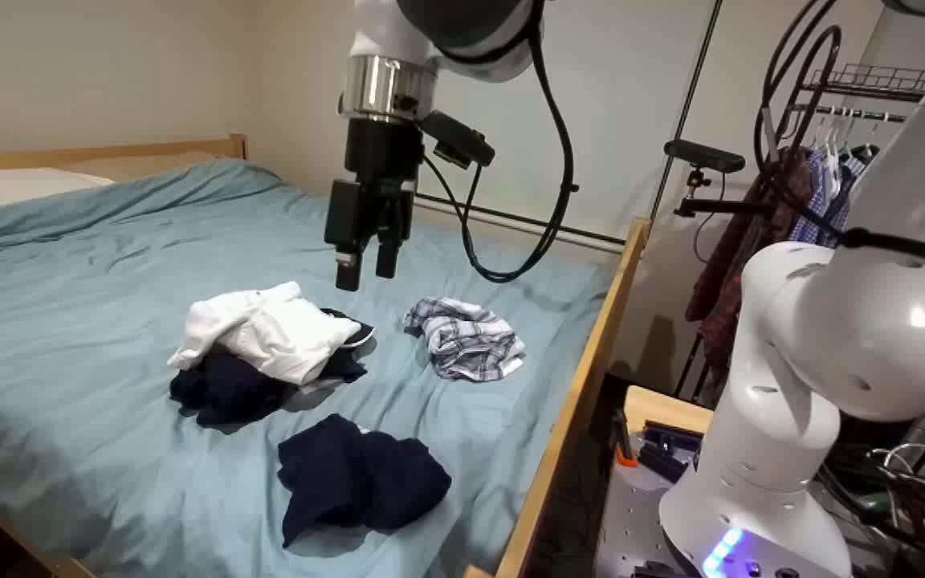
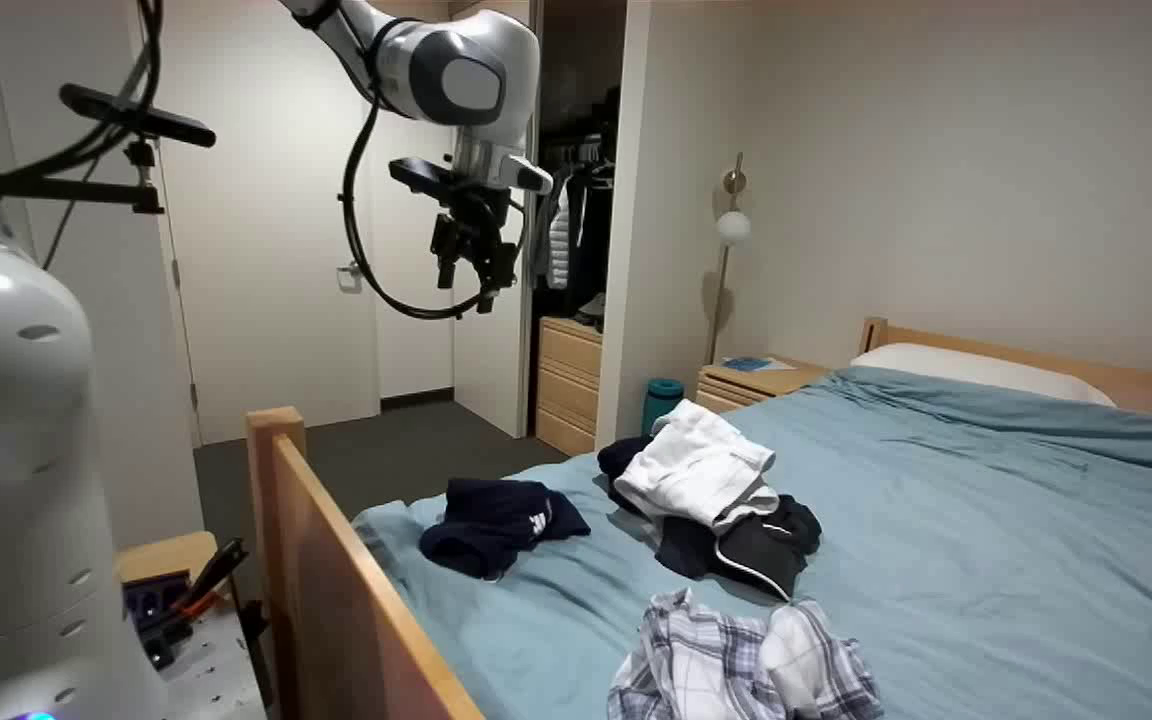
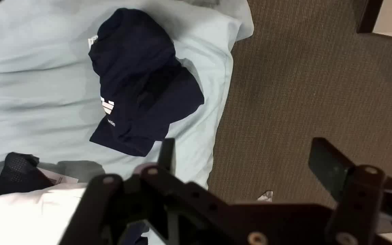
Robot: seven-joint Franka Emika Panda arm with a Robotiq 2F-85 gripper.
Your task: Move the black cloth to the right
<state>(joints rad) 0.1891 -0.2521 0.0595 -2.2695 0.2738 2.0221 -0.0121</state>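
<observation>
Exterior view: beyond the bed surface point(image 2: 976, 520), a closet point(image 2: 582, 60) holds wooden drawers point(image 2: 570, 385) and hanging clothes point(image 2: 558, 245). The logo-printed navy-black cloth point(image 2: 501, 520) lies on the surface, near its edge. Higher than the surface, the tool point(image 2: 466, 289) hangs with jaws spread.

One robot arm point(image 1: 840, 321); one two-fingered gripper point(image 1: 368, 270), upper centre of an exterior view; one bed point(image 1: 109, 305); one lone dark cloth point(image 1: 362, 478), lower centre; one plaid garment point(image 1: 469, 341), mid-frame; one clothing pile point(image 1: 226, 393), including one white garment point(image 1: 270, 329), left of centre; in an exterior view, one globe lamp point(image 2: 733, 228), upper frame.
</observation>
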